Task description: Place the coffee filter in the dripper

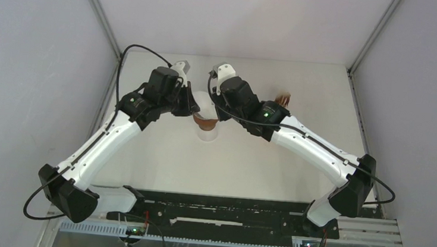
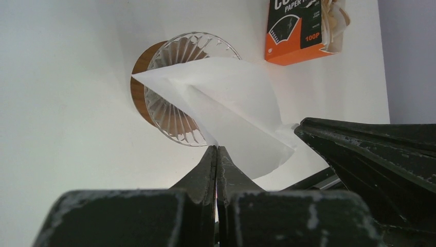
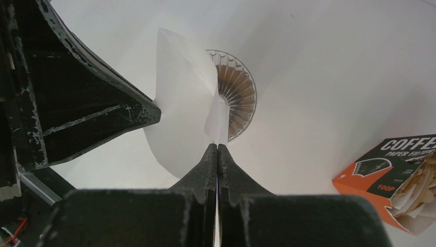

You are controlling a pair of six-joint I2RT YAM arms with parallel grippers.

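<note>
The coffee filter [image 2: 231, 108] is a white paper cone, partly spread, held above the dripper. The dripper [image 2: 169, 116] is a ribbed clear funnel with a brown collar, standing on a clear glass vessel on the white table. My left gripper [image 2: 217, 150] is shut on one edge of the filter. My right gripper [image 3: 217, 147] is shut on the opposite edge of the filter [image 3: 180, 103], with the dripper [image 3: 237, 98] just beyond it. In the top view both grippers, left [image 1: 192, 106] and right [image 1: 216, 109], meet just behind the dripper [image 1: 206, 124]. The filter's tip is hidden.
An orange box of paper filters [image 2: 303, 31] lies on the table to the right of the dripper; it also shows in the right wrist view [image 3: 396, 175] and, partly hidden by the right arm, in the top view [image 1: 283, 98]. Grey walls enclose the table.
</note>
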